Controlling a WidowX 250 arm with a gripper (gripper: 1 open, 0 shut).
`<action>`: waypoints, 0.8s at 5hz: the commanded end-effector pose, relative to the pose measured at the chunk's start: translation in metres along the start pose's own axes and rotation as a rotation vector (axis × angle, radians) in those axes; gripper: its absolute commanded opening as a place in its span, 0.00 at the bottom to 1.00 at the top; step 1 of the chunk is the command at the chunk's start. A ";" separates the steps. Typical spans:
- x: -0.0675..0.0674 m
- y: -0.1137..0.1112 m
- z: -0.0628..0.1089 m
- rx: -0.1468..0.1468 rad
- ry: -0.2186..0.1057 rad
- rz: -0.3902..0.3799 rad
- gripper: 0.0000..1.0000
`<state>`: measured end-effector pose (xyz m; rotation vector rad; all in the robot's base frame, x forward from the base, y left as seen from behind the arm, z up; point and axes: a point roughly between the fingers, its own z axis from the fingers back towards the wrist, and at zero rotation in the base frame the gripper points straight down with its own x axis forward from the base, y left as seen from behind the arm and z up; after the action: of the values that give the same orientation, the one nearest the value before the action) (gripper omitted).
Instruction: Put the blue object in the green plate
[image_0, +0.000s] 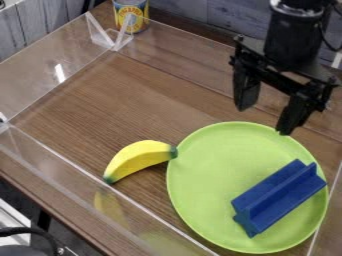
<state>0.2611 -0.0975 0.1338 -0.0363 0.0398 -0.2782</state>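
Observation:
The blue object (279, 197), a dark blue long block with a raised ridge, lies inside the green plate (214, 170) on its right half, at the front right of the wooden table. My gripper (271, 105) hangs above the plate's far rim, pointing down. Its two black fingers (246, 90) stand wide apart with nothing between them. It touches neither the block nor the plate.
A yellow banana (138, 158) lies just left of the plate, its tip at the rim. A yellow can (128, 14) stands at the back left. Clear plastic walls (54, 70) ring the table.

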 end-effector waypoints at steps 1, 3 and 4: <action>-0.009 -0.008 0.015 0.003 -0.056 -0.003 1.00; -0.007 -0.020 0.012 -0.001 -0.058 -0.021 1.00; -0.015 -0.024 0.011 0.000 -0.059 -0.035 1.00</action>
<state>0.2400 -0.1137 0.1324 -0.0318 0.0356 -0.3044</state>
